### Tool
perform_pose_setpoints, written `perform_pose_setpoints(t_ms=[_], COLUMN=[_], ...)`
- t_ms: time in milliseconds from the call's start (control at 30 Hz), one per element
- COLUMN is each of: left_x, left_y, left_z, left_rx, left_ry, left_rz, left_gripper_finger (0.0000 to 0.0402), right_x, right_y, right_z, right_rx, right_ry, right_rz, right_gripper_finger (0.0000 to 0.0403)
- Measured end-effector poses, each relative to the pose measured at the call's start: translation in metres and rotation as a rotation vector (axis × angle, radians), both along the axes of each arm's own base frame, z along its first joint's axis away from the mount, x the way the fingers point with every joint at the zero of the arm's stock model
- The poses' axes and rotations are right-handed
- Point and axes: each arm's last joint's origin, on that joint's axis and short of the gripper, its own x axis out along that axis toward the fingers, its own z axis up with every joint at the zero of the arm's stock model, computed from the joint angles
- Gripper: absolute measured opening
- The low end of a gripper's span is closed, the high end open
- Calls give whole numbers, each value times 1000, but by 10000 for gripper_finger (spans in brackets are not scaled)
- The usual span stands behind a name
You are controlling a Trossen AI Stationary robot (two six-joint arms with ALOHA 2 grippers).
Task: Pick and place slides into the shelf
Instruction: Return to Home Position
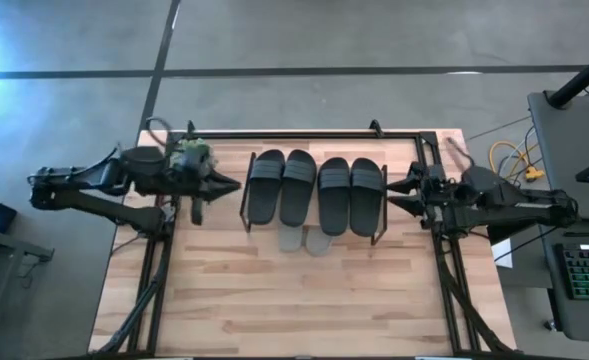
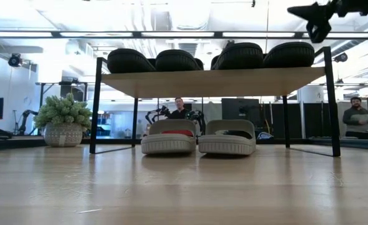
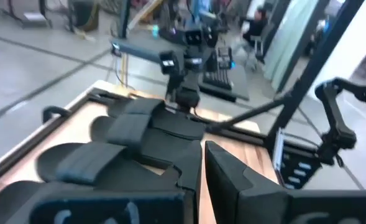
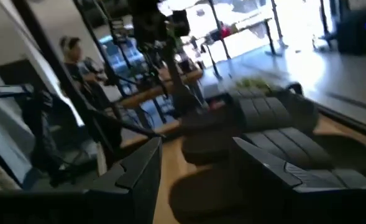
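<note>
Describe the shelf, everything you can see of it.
The shelf is a low rack with thin black rod legs and frame, apparently metal, and a pale flat deck seen from below. It stands upright on the wooden table, between the two arms. Four black slides lie side by side on top; two grey slides sit on the table under it. Neither the left end effector nor the right end effector touches it.
</note>
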Motion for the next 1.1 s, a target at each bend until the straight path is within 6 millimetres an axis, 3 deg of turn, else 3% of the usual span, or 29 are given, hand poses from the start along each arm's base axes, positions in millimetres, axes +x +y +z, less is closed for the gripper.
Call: perform_pose_setpoints(t_ms=[100, 233, 633, 867, 1100], left_x=[-19, -33, -76, -90, -85], left_y=[4, 7, 7, 8, 8], left_z=[-18, -48, -110, -128, -141], left_rx=[2, -8, -55, -57, -58], left_ry=[-67, -102, -260, -330, -304], left_rz=[27, 43, 52, 76, 84], left_gripper_finger=[6, 6, 6, 6, 6], right_x=[-3, -9, -32, -47, -43], right_y=[0, 4, 4, 4, 4], right_z=[3, 12, -13, -28, -34], right_rx=[15, -130, -208, -235, -282], right_ry=[-47, -214, -133, -65, -49], right_rz=[-13, 119, 112, 117, 102], right_gripper_finger=[183, 183, 183, 183, 183])
